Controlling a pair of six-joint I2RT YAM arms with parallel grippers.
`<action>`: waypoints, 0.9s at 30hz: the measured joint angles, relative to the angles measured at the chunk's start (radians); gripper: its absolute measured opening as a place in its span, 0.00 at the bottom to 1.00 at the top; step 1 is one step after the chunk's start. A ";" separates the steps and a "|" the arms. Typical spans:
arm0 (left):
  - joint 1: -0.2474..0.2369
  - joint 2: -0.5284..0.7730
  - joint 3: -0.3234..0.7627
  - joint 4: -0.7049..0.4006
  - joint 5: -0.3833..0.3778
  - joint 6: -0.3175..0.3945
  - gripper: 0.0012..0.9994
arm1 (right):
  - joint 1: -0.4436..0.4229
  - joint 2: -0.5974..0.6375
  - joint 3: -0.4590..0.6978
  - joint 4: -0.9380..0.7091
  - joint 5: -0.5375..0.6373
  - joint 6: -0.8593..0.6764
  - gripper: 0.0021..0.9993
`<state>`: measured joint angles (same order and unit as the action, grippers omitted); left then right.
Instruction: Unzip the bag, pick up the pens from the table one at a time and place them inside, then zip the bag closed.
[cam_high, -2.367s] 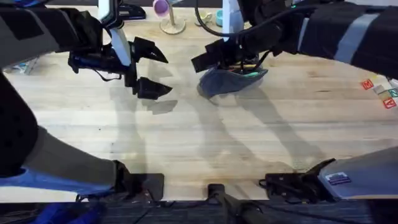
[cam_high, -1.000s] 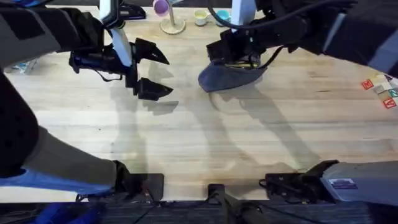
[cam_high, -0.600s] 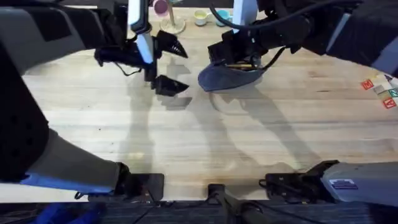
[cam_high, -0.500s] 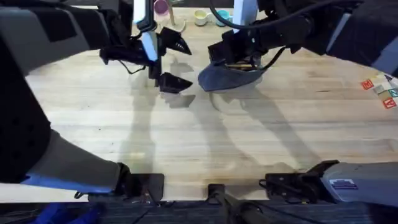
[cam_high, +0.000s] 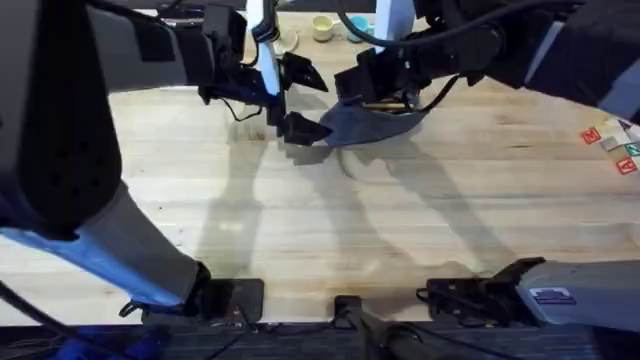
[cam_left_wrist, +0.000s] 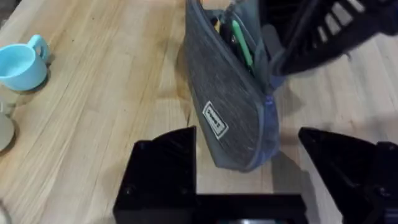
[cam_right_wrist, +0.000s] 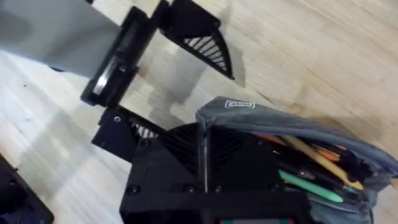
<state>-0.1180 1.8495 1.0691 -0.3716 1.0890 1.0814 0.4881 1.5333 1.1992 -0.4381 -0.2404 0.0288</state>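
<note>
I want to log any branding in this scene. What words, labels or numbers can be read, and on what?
None can be read.
Small white label on the bag: print too blurred to read.
Coloured blocks at the table edge: marks too small to read.
Label on the right arm's base: too small to read.

Left gripper (cam_high: 300, 100) moved from table's 10 o'clock toward 12, now jaws apart straddling near end of bag (cam_high: 362, 122) (one finger beside each side in left wrist view).

Bag lifted slightly earlier, shifted toward 12 o'clock with right gripper (cam_high: 350, 85); green pen (cam_left_wrist: 241, 43) inside open mouth.

Left arm looms larger, darker at 9 o'clock.
</note>
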 joint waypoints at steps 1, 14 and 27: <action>-0.005 0.004 0.000 0.017 0.003 -0.018 0.99 | 0.000 0.000 0.000 0.000 0.000 0.000 0.03; -0.056 0.010 0.000 0.077 -0.030 -0.225 0.17 | 0.000 0.000 0.000 0.003 0.000 0.000 0.03; -0.058 0.010 0.000 0.081 -0.043 -0.271 0.04 | -0.059 0.000 -0.002 -0.034 -0.009 -0.016 0.03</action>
<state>-0.1764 1.8595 1.0687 -0.2909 1.0461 0.8101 0.4295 1.5333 1.1976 -0.4719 -0.2490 0.0127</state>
